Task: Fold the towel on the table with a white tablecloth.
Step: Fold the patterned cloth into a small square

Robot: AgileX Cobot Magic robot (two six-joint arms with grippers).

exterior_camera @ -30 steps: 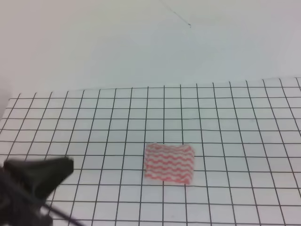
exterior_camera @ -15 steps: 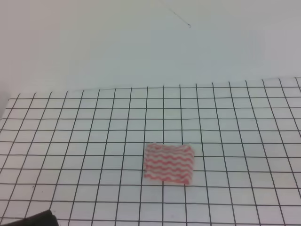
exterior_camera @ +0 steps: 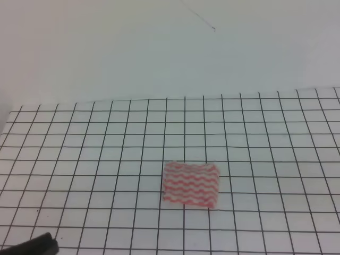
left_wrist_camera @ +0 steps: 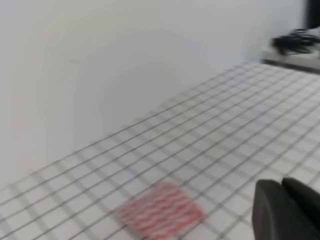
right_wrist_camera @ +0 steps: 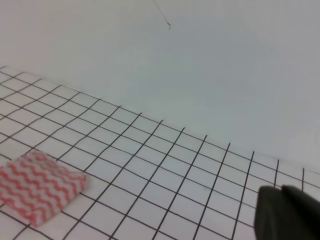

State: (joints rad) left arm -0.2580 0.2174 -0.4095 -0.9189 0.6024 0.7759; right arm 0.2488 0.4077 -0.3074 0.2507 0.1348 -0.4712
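The towel, striped pink-red and white, lies as a small folded rectangle on the table with a white tablecloth, slightly right of centre. It also shows low in the left wrist view as the towel and at the lower left of the right wrist view as the towel. My left gripper is a dark shape with its fingers together, well to the right of the towel and holding nothing. My right gripper looks the same, far right of the towel. Neither touches the cloth.
A dark piece of the left arm pokes in at the bottom-left corner of the exterior high view. A plain white wall rises behind the table. Black cables lie at the far right.
The dark left arm has pulled back down toward the bottom-left corner of the exterior high view, with only a sliver left. The towel has not moved.
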